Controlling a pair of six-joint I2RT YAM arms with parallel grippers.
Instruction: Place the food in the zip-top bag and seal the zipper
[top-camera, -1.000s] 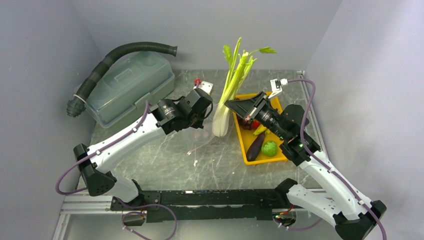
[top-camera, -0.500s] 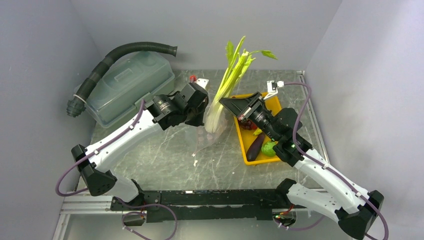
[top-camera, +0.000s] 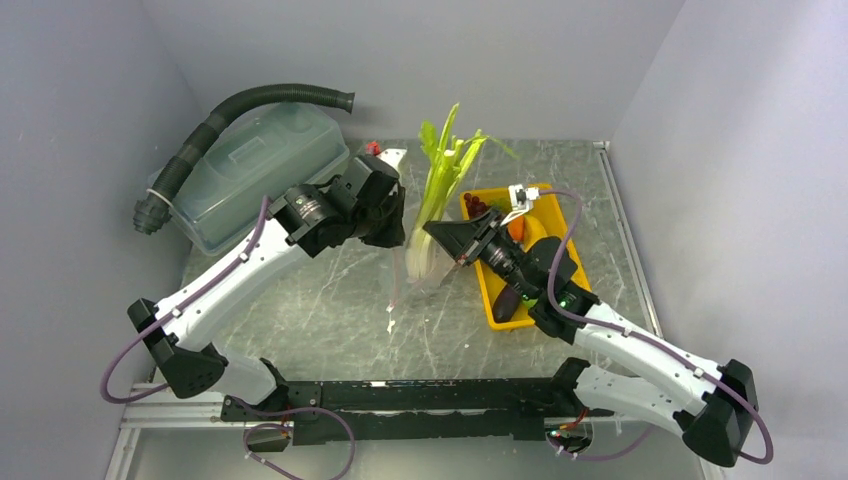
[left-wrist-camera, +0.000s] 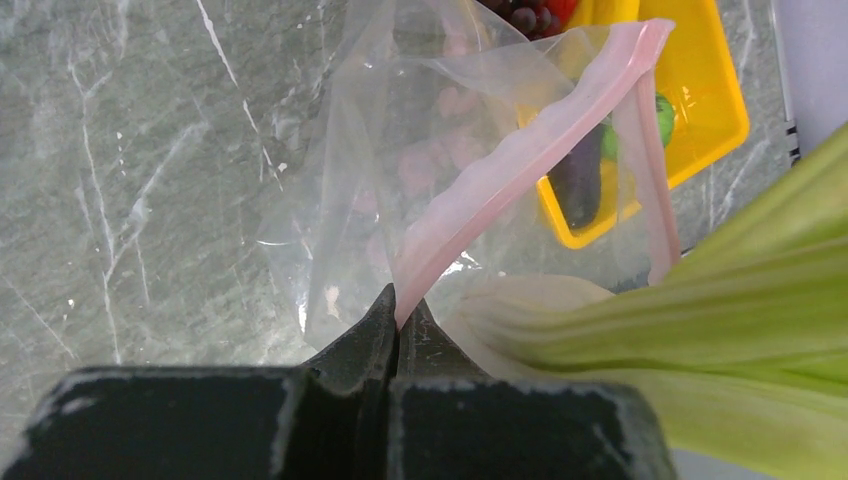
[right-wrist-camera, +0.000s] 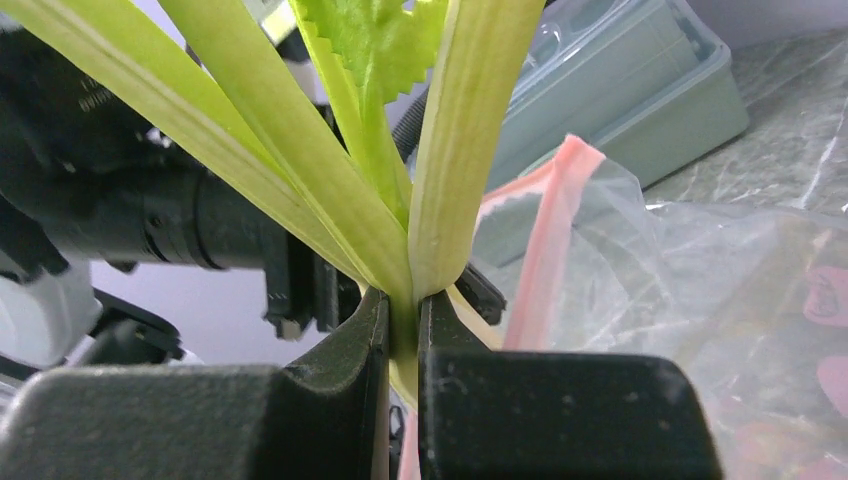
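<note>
The zipper (left-wrist-camera: 500, 172) of the bag (left-wrist-camera: 350, 180) is clamped in the left pincer (left-wrist-camera: 398, 310), its mouth gaping. The celery (right-wrist-camera: 450, 150) is clamped in the right pincer (right-wrist-camera: 403, 312), its lower end inside that mouth.

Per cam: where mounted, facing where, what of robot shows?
Top external: above, behind the bases, facing down at grey marbled table; left arm, right arm show.
Left wrist: faces down; shut jaws pinch clear plastic bag by its pinkish strip.
Right wrist: faces sideways; jaws clamp pale green celery stalk.
Wrist views share bag and celery.
</note>
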